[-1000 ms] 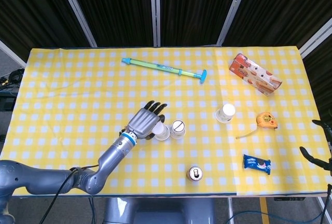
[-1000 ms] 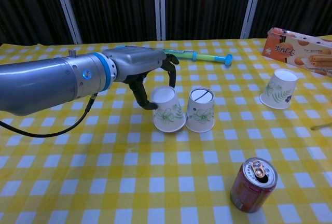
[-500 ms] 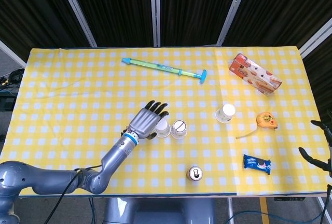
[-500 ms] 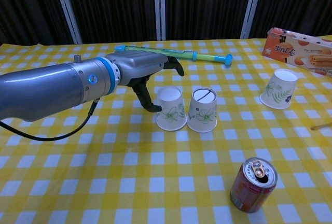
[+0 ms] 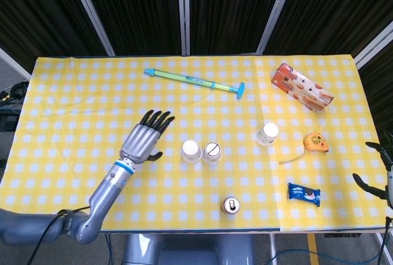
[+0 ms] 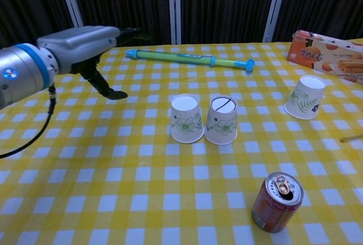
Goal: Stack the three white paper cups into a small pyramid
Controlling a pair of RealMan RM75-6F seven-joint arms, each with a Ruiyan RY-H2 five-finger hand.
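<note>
Near paired cups (image 5: 201,151): soda can (image 5: 231,205).

Looks like a robot test lab rather than a home: black pleated curtains (image 5: 135,7) on pale metal frame posts (image 5: 182,10) behind a bench (image 5: 73,93) under yellow checked cloth, loose cables (image 5: 12,90) at the left edge, assorted props scattered about.

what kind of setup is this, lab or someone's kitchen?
Likely a lab test bench, not a kitchen: black curtain panels on metal frames behind a table with a yellow checked cloth, holding unrelated props like a tape measure and soda can.
</note>
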